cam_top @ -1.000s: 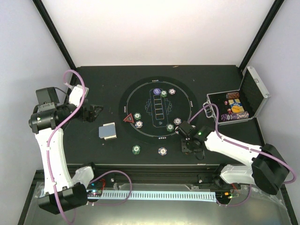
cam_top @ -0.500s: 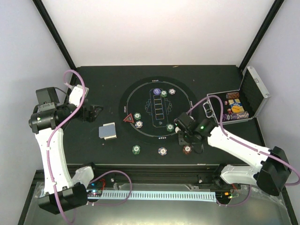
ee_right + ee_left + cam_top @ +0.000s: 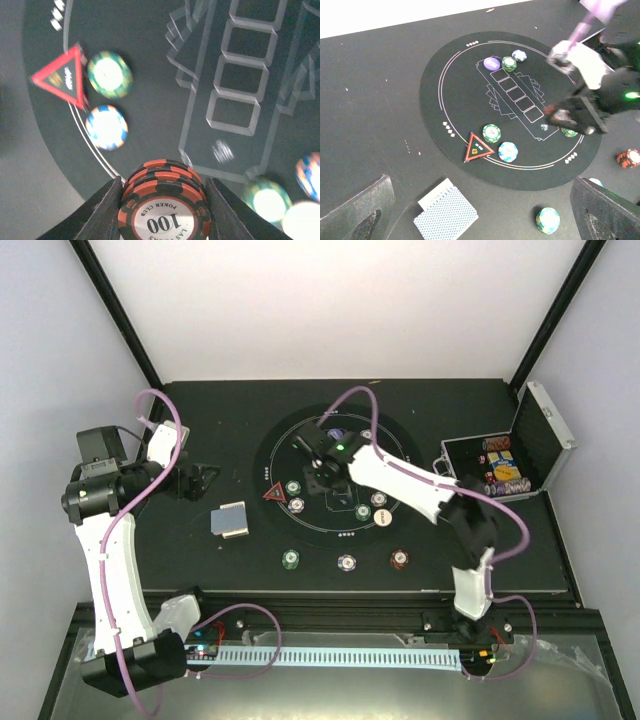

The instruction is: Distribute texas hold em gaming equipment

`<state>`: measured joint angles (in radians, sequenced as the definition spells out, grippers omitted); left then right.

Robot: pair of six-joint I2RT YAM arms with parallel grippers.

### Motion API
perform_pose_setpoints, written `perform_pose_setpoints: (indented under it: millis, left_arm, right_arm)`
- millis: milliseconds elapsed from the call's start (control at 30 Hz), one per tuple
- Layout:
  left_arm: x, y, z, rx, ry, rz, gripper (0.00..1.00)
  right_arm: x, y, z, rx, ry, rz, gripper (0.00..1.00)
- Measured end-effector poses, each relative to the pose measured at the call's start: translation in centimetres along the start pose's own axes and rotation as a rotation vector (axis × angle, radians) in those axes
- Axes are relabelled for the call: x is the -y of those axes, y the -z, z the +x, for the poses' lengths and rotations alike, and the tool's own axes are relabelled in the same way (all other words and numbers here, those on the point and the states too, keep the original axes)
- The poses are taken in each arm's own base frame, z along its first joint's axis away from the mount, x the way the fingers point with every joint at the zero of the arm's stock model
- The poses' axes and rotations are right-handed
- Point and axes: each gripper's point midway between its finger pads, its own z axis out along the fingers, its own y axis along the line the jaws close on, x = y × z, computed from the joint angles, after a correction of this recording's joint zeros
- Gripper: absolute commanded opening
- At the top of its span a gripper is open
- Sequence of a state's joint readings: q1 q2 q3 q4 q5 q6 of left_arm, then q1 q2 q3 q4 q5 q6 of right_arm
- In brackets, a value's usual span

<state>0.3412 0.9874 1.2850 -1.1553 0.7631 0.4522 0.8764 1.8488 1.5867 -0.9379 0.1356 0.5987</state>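
My right gripper (image 3: 322, 468) hangs over the round black mat (image 3: 285, 445) and is shut on a small stack of maroon chips (image 3: 165, 220), held between its fingers (image 3: 102, 212). Below it lie the red triangle marker (image 3: 60, 77), a green chip (image 3: 110, 74) and a blue-and-white chip (image 3: 106, 126). My left gripper (image 3: 200, 478) is open and empty, left of the mat. The card deck (image 3: 445, 215) lies face down under it. More chips sit on the mat, and the white button (image 3: 380, 499) is at its right.
Three chip piles stand on the table in front of the mat: green (image 3: 290, 559), white (image 3: 346, 563), maroon (image 3: 400, 559). The open silver case (image 3: 510, 465) with more chips stands at the far right. The right arm stretches across the mat's right half.
My right arm has swung from the table's front right to over the mat's left half. A maroon pile now stands where it was. The left arm has not moved.
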Motion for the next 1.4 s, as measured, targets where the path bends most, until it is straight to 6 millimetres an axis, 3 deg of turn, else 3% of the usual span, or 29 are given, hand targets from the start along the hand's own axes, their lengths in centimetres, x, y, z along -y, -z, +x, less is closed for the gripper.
perform_pose_setpoints:
  millis: [200,300,467,600,933,1200,1400]
  left_arm:
    - [0.0,0.0,0.0,0.001,0.002,0.0,0.99]
    - [0.0,0.0,-0.1,0.002,0.008,0.001,0.99]
    - [0.0,-0.3,0.3,-0.004,0.018,0.009,0.99]
    - [-0.1,-0.6,0.8,-0.015,0.03,0.016,0.99]
    - [-0.2,-0.8,1.0,-0.017,0.022,0.017,0.99]
    - [-0.4,-1.1,1.2,-0.023,0.026,0.02,0.99]
    - [-0.4,-1.1,1.2,-0.023,0.023,0.02,0.99]
  right_arm:
    - [-5.4,-4.8,-6.9,0.042,0.073,-0.032,0.25]
    - [-6.9,-7.3,-8.7,0.051,0.094,-0.043,0.26]
    - [-6.9,-11.4,-8.2,0.0,0.113,-0.03,0.26]
    - [-6.1,-13.5,-7.8,-0.026,0.109,-0.018,0.26]
    - [-7.1,-14.0,-9.8,0.027,0.086,-0.082,0.27]
    - [-7.0,-16.1,-9.0,-0.004,0.087,-0.087,0.28]
    - [-7.1,-16.1,-8.9,-0.006,0.085,-0.092,0.47]
